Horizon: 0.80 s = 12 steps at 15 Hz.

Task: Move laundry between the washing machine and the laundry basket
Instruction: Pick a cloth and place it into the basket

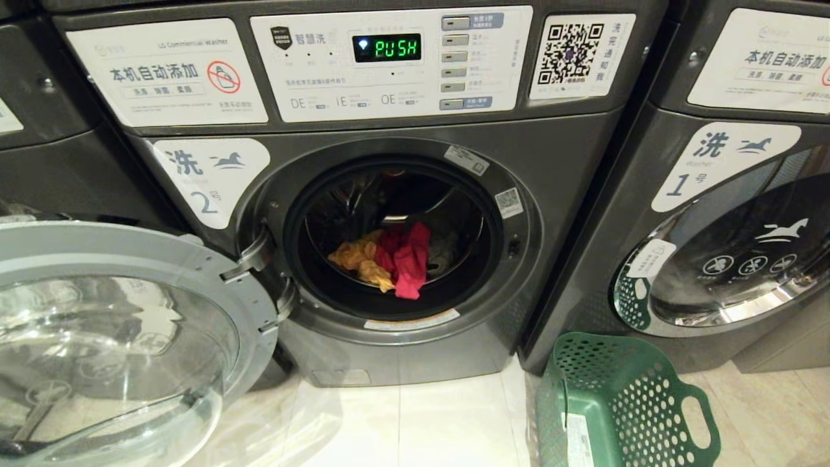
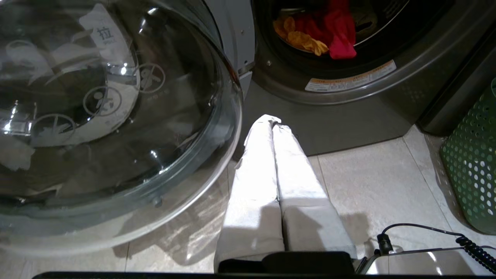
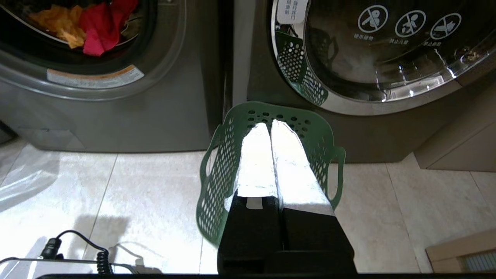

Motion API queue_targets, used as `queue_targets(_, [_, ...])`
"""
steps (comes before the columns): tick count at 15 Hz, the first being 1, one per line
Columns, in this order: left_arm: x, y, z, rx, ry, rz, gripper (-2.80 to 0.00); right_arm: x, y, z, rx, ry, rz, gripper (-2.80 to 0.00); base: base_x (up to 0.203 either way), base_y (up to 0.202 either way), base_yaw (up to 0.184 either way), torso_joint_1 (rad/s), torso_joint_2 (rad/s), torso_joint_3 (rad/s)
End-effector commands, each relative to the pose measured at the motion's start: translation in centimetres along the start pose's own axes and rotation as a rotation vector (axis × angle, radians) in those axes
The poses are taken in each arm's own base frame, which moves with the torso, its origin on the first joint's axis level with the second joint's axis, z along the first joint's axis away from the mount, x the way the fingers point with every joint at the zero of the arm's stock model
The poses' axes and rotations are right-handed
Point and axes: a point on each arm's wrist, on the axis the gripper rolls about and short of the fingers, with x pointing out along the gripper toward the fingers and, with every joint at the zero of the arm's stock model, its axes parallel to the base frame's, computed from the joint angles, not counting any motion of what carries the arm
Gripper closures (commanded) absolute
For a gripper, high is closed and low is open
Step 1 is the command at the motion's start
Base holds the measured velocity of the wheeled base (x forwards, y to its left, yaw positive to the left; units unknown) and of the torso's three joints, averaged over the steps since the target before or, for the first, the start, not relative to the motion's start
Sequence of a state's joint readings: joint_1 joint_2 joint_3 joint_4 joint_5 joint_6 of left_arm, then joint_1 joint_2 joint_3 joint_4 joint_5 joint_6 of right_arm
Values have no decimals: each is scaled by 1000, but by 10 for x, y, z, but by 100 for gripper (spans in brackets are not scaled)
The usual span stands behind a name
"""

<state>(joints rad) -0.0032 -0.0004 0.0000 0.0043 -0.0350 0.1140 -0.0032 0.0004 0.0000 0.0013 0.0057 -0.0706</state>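
Note:
The washing machine point(image 1: 402, 350) numbered 2 stands straight ahead with its glass door point(image 1: 97, 324) swung wide open to the left. Laundry lies at the drum's front lip: a red-pink garment point(image 1: 408, 259), a mustard yellow one point(image 1: 360, 256) and a darker one point(image 1: 444, 250) behind. The green laundry basket point(image 1: 616, 402) sits on the floor at the lower right, nothing visible inside. My left gripper point(image 2: 272, 121) hangs shut and empty over the floor by the door. My right gripper point(image 3: 270, 123) hangs shut and empty above the basket point(image 3: 217, 174). Neither arm shows in the head view.
Machine number 1 point(image 1: 733, 246) stands to the right with its door closed, close behind the basket. Another machine point(image 1: 39, 130) sits at the far left. The open door point(image 2: 108, 116) juts out over the pale tiled floor point(image 1: 421, 428). A coiled black cable point(image 2: 469, 244) lies near the robot's base.

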Motion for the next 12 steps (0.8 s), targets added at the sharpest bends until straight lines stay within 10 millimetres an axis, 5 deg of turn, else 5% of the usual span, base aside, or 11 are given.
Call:
queue_targets(1, [0, 0, 0, 1, 2, 0, 0, 0, 0, 0, -1, 2, 0, 0, 191, 0, -4, 2, 2, 2])
queue_targets(12, [0, 0, 0, 2, 2, 0, 0, 0, 0, 0, -1, 3, -1, 0, 25, 0, 1, 2, 0, 0])
